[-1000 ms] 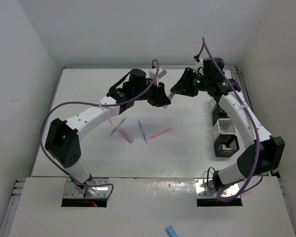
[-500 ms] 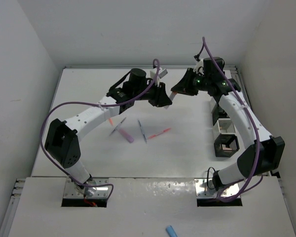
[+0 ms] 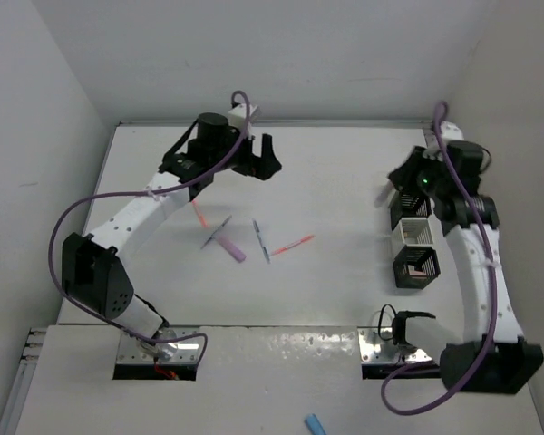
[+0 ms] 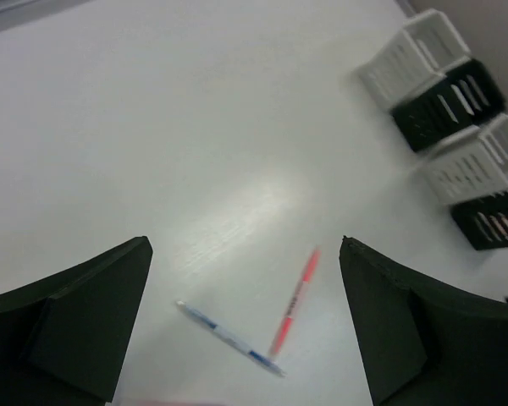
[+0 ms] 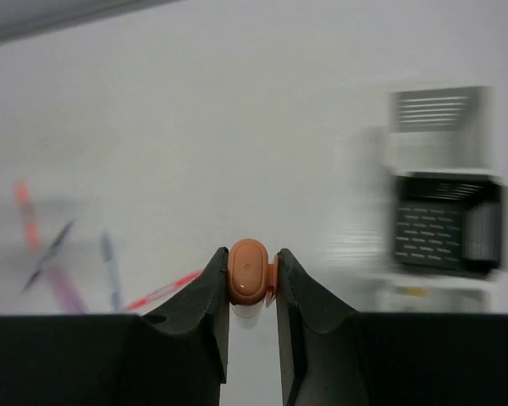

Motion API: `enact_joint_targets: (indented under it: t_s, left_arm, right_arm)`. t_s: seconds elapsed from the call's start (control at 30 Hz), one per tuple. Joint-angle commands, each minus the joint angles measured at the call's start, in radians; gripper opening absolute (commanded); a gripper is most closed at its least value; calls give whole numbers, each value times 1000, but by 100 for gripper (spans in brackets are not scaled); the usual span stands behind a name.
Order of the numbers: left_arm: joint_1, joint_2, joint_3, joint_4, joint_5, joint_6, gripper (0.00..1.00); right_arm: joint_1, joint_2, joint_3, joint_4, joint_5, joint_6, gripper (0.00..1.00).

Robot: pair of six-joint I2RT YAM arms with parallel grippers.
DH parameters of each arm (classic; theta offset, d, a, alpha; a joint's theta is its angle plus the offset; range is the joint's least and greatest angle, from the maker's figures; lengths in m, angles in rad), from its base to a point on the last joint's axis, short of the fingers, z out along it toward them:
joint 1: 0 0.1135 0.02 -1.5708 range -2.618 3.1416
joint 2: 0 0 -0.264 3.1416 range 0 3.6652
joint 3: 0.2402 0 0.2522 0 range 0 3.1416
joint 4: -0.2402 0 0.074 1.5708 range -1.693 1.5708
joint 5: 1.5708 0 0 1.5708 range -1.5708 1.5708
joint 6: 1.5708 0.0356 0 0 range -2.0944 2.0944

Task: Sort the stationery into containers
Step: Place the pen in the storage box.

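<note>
While the left tool [image 4: 244, 244] stands spread as wide as it goes, with nothing between its fingers and nothing touching them, the right tool [image 5: 252, 256] is pinched shut on a small rounded orange piece [image 5: 248, 272], which sits upright between the two fingertips and pokes slightly above them. From the left wrist, the white tabletop [image 4: 152, 127] shows through the gap, and on it, below the open fingers, lie a pink pen [image 4: 295, 302] and a blue-and-white pen [image 4: 229, 338]; their near ends come close together in a V, though it is not clear whether they touch. Seen from above, the left tool hangs over the far left part of the tabletop, beyond the loose stationery and apart from all of it: an orange pen [image 3: 199, 215], a dark pen [image 3: 218, 234] and a purple marker [image 3: 235, 252] lie just left of the other two pens. The right tool is on the right side, close to the far end of the row of mesh containers [image 4: 478, 161], which alternate white and black along the right edge. Something pinkish shows inside the nearest black container [image 3: 415, 265]. In the right wrist view the containers are off to the right of the held piece, blurred, and the pens to its left.
</note>
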Motion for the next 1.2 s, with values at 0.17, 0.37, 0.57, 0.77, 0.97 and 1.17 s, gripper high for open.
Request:
enact_joint_targets:
  t_s: [0.17,0.37,0.57,0.77,0.97,1.17]
  left_arm:
    - [175,-95,-146,27,-97,30,100]
    - [201,-106,-191,36,-130,75,100]
    - [233,-129,-260,18,-95,121,100]
    - [246,-170,-332,2,-19,196,100]
    - [246,-186,-362,-174,219,561,100]
    - [175,-135,-358,-448,295,1014,96]
  right_arm:
    - [-262,-174,-219,194,206,-188,0]
    - [-308,-128,-294,330,216,-180,0]
    - [-316,-22,-288,413,226,-149,0]
    - [-314,73,-262,471,223,-125,0]
    - [-299,135,-278,485,203,-135,22]
    - [-271,188,-250,444,196,-136,52]
